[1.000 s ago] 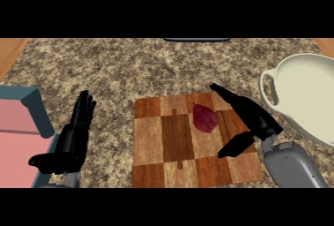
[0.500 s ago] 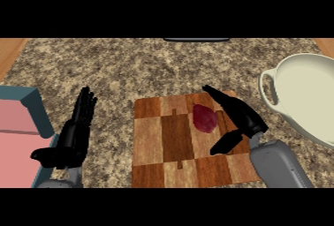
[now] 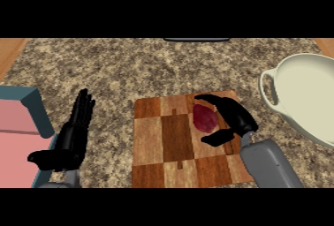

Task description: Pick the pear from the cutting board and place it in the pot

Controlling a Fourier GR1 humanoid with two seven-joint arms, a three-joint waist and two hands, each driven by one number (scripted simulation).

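A dark red pear (image 3: 204, 118) lies on the right half of the wooden cutting board (image 3: 166, 145). My right hand (image 3: 233, 118) is over the board just right of the pear, its fingers curving over the pear's far end and its thumb coming in below it; the hand touches the fruit's right side. The cream pot (image 3: 312, 99) with a loop handle stands at the right edge, partly out of view. My left hand (image 3: 70, 137) rests open on the counter left of the board, fingers pointing away from me.
A teal-rimmed pink tray (image 3: 20, 132) sits at the left edge, close to my left hand. A dark object (image 3: 195, 39) shows at the far edge of the speckled counter. Wood flooring shows at the top corners.
My right hand has moved left across the board onto the pear and its fingers have curled round it. The left hand has barely moved.
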